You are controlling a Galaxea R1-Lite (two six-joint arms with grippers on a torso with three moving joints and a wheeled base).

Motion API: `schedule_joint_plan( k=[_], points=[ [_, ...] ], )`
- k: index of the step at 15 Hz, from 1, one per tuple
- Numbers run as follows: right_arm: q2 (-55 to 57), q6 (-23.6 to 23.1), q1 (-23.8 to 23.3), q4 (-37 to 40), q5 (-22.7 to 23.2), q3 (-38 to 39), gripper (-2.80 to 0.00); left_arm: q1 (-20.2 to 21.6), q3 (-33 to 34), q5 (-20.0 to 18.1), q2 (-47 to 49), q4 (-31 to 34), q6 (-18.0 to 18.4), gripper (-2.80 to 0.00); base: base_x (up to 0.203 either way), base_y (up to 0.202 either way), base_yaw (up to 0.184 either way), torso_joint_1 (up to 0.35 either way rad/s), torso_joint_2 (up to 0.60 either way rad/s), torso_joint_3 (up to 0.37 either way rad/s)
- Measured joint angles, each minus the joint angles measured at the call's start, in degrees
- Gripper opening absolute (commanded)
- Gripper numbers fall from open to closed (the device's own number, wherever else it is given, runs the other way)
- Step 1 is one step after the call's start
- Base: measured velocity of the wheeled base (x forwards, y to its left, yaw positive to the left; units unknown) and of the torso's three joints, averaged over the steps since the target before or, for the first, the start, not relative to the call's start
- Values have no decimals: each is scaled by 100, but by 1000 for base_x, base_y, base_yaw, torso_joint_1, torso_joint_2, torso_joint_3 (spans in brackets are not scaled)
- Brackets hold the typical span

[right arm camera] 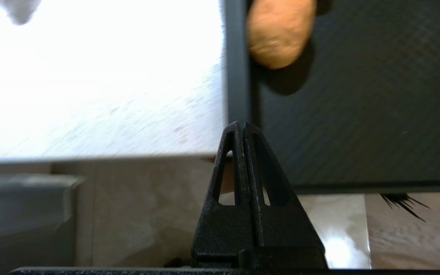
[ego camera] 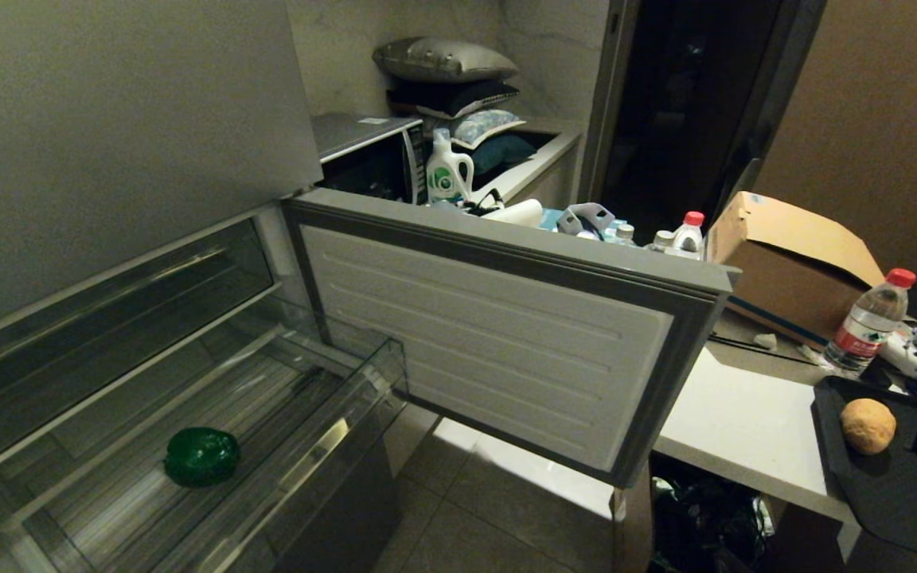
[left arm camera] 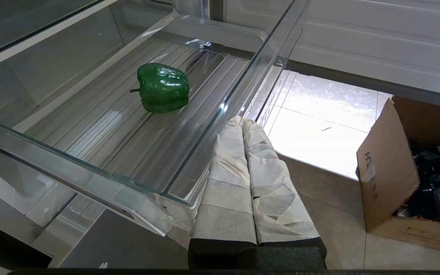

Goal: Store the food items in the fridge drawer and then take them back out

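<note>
pepper [left arm camera: 162,88] on its side in drawer [left arm camera: 90,179], stem toward the back; both tools closed, empty

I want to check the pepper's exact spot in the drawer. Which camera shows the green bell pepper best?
The left wrist view: the green bell pepper fills more of the picture, stem visible, lying on the ribbed floor of the fridge drawer. The head view shows it small and dim. The right wrist view does not show it.

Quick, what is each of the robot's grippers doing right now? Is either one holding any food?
Left gripper: closed, holding nothing, beside the fridge drawer with the bell pepper inside.
Right gripper: closed, holding nothing, near the potato on the black tray.
</note>
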Motion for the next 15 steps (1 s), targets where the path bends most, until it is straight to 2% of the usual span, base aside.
schedule_joint_plan(
  k=[2,3,10,15],
  points=[
    [326,-21,-168,-6,92,-244,-280,0,0,1,0,0,0,-280,0,0,0,0,0,0],
    [497,-23,-225,-6,172,-382,0,-1,0,1,0,0,0,-280,0,0,0,0,0,0],
    [1509,2,-402,32,618,-1315,0,-2,0,1,0,0,0,-280,0,0,0,0,0,0],
    [2048,-3,-570,38,651,-1659,0,-2,0,1,0,0,0,-280,0,0,0,0,0,0]
  ],
)
